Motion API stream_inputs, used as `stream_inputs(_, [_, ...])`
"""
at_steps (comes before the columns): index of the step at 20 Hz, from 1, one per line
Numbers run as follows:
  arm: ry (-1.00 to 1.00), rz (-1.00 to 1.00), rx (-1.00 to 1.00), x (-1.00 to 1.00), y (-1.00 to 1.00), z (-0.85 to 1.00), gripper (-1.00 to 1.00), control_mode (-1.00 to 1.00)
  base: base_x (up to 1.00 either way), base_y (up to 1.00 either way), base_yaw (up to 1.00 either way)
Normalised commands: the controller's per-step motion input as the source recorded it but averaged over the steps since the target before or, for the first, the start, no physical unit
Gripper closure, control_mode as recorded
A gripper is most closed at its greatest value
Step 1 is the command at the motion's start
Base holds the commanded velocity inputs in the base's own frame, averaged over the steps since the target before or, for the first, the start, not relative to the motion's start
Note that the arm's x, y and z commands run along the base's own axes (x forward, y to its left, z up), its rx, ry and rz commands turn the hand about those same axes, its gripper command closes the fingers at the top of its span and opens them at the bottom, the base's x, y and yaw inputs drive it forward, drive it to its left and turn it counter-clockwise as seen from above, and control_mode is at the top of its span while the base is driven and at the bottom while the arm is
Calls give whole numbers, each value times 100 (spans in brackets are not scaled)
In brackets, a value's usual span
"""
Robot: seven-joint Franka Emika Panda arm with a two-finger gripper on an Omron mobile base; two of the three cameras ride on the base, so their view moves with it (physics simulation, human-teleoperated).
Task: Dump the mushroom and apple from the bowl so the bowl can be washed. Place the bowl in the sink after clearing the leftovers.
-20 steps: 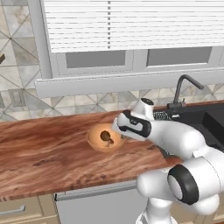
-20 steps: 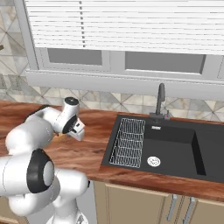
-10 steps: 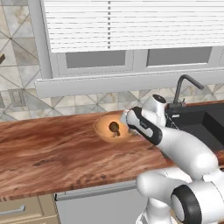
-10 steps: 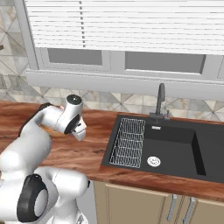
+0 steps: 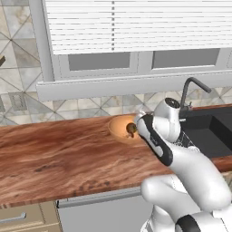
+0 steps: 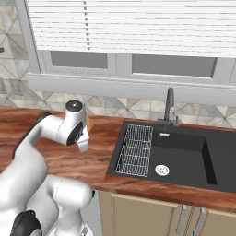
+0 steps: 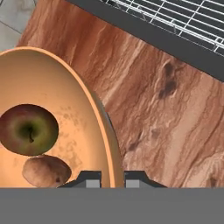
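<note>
Above the wooden counter (image 5: 59, 158), near its back edge and just left of the sink (image 6: 184, 156), I hold the bowl (image 5: 121, 127). It is round and shallow, smooth, of a plain orange-tan colour, and it looks matte. My pincer (image 7: 113, 178) is clamped on its rim: in the hand view one dark finger tip stands inside the wall and the other outside, with the thin rim running up between them. From the left base view my hand covers the right side of the bowl, but the bowl is lifted off the wood; it seems slightly tilted.

Inside the bowl lies the apple (image 7: 28, 129), round, glossy, red with a green-yellow patch around its short stem. Just below it, touching it, is the mushroom (image 7: 46, 171), a brown dull lump with a rough skin.

The counter has a strong reddish-brown grain with dark knots. The sink is a black rectangular basin, recessed, with a round silver drain (image 6: 162, 170) and a dark curved faucet (image 6: 169, 105) behind. A white wire rack (image 6: 136, 150) of thin bars lies in its left part.
</note>
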Motion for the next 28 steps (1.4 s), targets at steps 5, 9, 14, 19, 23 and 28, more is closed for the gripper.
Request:
stream_inputs(5, [0,-33,3,-29,-42,14,100,-100,0,0,0])
stream_inputs(9, [0,-35,11,-21,-46,22,100,-100,0,0,0])
stream_inputs(14, [0,-31,20,-9,-49,28,100,-100,0,0,0])
stream_inputs(19, [1,-17,25,0,-26,12,100,-100,0,0,0])
stream_inputs(23, [8,-7,25,2,-12,0,100,-100,0,0,0])
stream_inputs(28, [9,-1,31,17,-4,0,100,-100,0,0,0])
